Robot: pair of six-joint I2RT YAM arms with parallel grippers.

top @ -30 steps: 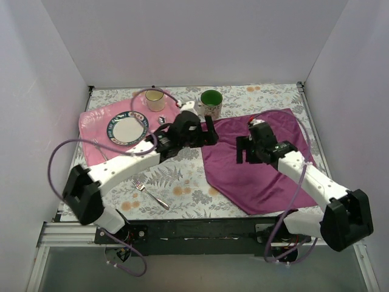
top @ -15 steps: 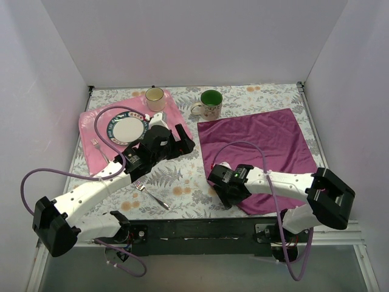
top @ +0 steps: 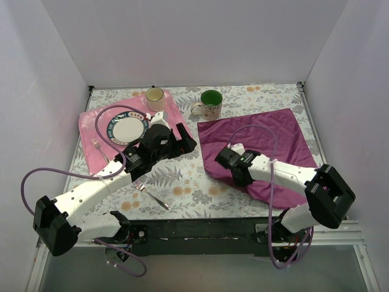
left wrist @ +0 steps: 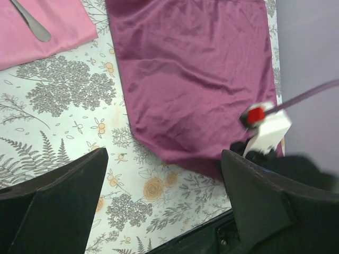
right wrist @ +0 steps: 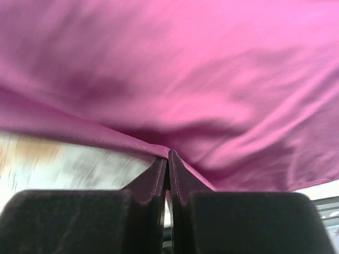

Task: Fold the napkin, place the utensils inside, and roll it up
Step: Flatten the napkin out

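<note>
One thin hem of the napkin (right wrist: 212, 79) is sitting in the clamped right gripper (right wrist: 168, 157), risking slipping mid-fold; left gripper (left wrist: 164, 154) is gaping wide

The napkin's (top: 267, 137) near corner was pinched by the right gripper (right wrist: 168, 157) and drawn inward; the left gripper (top: 186, 139) was withdrawn leftward.

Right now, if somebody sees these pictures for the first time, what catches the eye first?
The dark purple napkin on the right of the floral table stands out first, with the right arm's jaws shut on its near edge. Next come the left arm's jaws, open above the table between the napkin and the pink mat, which bears a plate. A silver fork lies near the front edge.
</note>
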